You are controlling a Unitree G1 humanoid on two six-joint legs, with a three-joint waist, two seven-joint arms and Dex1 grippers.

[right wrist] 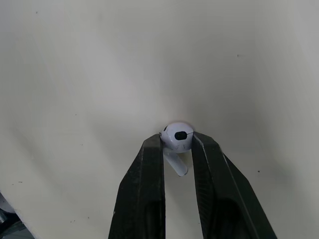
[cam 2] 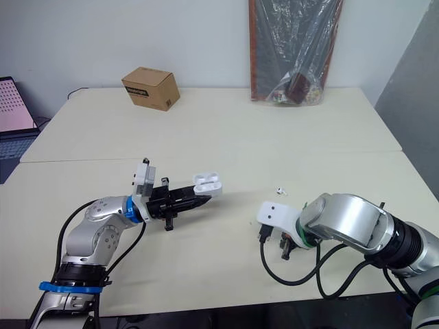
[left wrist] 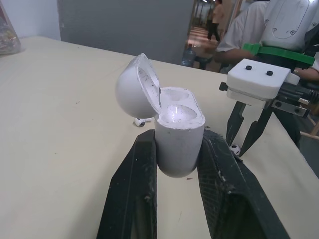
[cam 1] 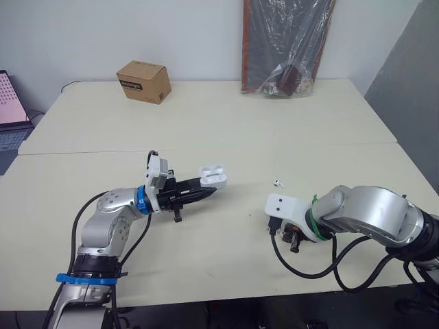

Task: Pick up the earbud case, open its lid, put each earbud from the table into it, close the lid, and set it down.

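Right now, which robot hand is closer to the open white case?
Left. The left gripper grips the earbud case between its fingers, lid open. The right gripper is apart from it, down at the table, shut on an earbud.

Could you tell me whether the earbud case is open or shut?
Open: the white plastic earbud case in the left gripper has its lid hinged back, exposing both empty sockets.

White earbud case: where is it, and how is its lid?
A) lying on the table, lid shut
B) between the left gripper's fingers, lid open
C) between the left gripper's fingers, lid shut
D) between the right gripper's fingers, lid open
B: the left gripper clamps the white plastic earbud case, its domed lid swung back; the right gripper pinches a small white earbud.
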